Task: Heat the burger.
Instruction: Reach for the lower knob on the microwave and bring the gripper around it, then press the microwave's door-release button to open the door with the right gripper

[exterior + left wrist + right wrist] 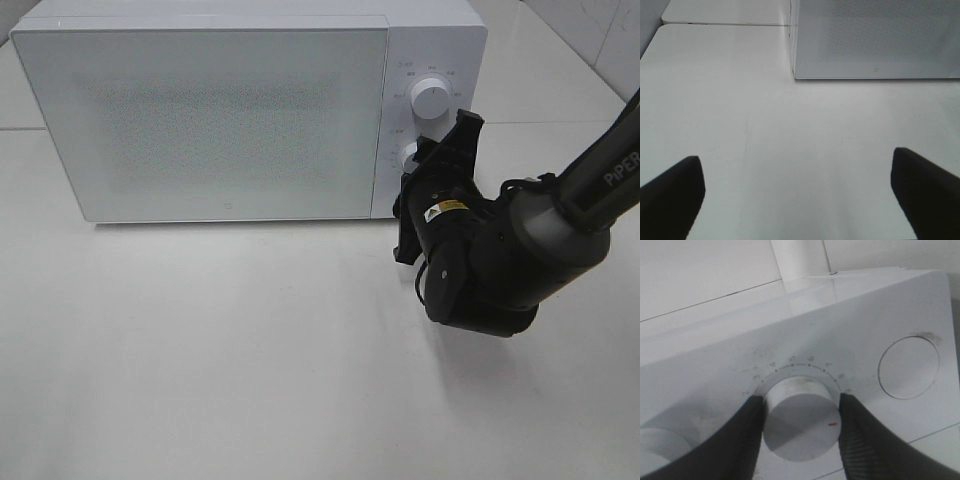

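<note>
A white microwave (220, 120) stands at the far side of the bench (790, 125) with its frosted door shut. The burger cannot be seen in any view. At the control panel on the microwave's right, the right fingers (740, 440) clamp the lower dial (800, 427) from both sides. The dial's red mark (831, 424) sits near one finger. The upper dial (430, 97) is untouched. The left fingers (925, 190) are spread wide, holding nothing, above bare bench near the microwave's left corner.
</note>
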Controlling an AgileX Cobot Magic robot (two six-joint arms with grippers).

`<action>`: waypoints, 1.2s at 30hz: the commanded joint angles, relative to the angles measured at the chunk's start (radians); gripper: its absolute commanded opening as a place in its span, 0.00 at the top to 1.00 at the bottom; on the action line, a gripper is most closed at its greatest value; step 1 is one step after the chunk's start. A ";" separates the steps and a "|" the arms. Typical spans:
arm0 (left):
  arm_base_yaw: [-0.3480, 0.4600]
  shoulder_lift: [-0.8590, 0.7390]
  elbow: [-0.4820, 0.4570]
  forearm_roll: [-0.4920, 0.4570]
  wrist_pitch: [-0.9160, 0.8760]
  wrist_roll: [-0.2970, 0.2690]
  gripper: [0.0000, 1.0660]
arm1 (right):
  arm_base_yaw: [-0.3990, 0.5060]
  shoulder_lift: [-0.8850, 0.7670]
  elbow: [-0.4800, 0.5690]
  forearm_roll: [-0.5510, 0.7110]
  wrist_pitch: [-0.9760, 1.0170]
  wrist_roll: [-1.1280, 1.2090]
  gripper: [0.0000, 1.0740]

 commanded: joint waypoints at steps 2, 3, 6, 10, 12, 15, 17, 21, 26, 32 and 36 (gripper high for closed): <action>0.003 -0.028 0.003 -0.003 -0.011 -0.005 0.11 | 0.011 -0.007 -0.022 -0.088 -0.139 -0.072 0.78; 0.003 -0.028 0.003 -0.003 -0.011 -0.005 0.11 | 0.011 -0.007 -0.022 -0.088 -0.139 -0.072 0.78; 0.003 -0.028 0.003 -0.003 -0.011 -0.005 0.11 | 0.010 -0.007 -0.022 -0.087 -0.139 -0.099 0.73; 0.003 -0.028 0.003 -0.003 -0.011 -0.005 0.11 | 0.009 -0.007 -0.022 -0.054 -0.139 -0.137 0.60; 0.003 -0.028 0.003 -0.003 -0.011 -0.005 0.11 | 0.009 -0.007 -0.022 -0.044 -0.139 -0.154 0.53; 0.003 -0.028 0.003 -0.003 -0.011 -0.005 0.11 | 0.009 -0.007 -0.022 -0.027 -0.139 -0.195 0.43; 0.003 -0.028 0.003 -0.003 -0.011 -0.005 0.11 | 0.009 -0.007 -0.022 -0.010 -0.139 -0.213 0.37; 0.003 -0.028 0.003 -0.003 -0.011 -0.005 0.11 | 0.009 -0.007 -0.021 -0.009 -0.138 -0.242 0.30; 0.003 -0.028 0.003 -0.003 -0.011 -0.005 0.11 | 0.010 -0.007 -0.016 -0.028 -0.137 -0.276 0.30; 0.003 -0.028 0.003 -0.003 -0.011 -0.005 0.11 | 0.011 -0.026 0.016 -0.065 -0.113 -0.314 0.30; 0.003 -0.028 0.003 -0.004 -0.011 -0.005 0.11 | 0.011 -0.063 0.064 -0.109 -0.066 -0.378 0.30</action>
